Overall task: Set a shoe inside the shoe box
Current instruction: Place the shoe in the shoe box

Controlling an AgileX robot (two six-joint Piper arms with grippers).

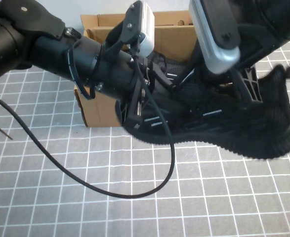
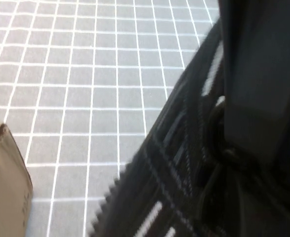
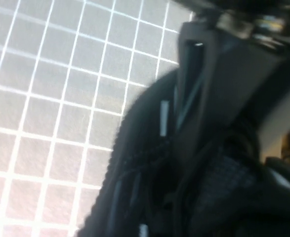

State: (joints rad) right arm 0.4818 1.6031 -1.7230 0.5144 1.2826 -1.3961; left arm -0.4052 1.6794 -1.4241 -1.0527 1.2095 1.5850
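Observation:
A black knit shoe (image 1: 224, 128) with a ridged sole hangs above the gridded mat, in front of the open cardboard shoe box (image 1: 98, 106). My left gripper (image 1: 140, 111) is shut on the shoe's laced upper. My right gripper (image 1: 246, 91) is shut on the shoe near its collar, to the right. In the left wrist view a dark finger (image 2: 256, 89) presses on the laced upper (image 2: 174, 163), and the box corner (image 2: 6, 187) shows. In the right wrist view a finger (image 3: 204, 89) lies against the shoe (image 3: 135, 163).
A black cable (image 1: 85, 182) loops from the left arm down over the white-gridded grey mat (image 1: 209, 197). The box stands at the back of the table, partly hidden behind both arms.

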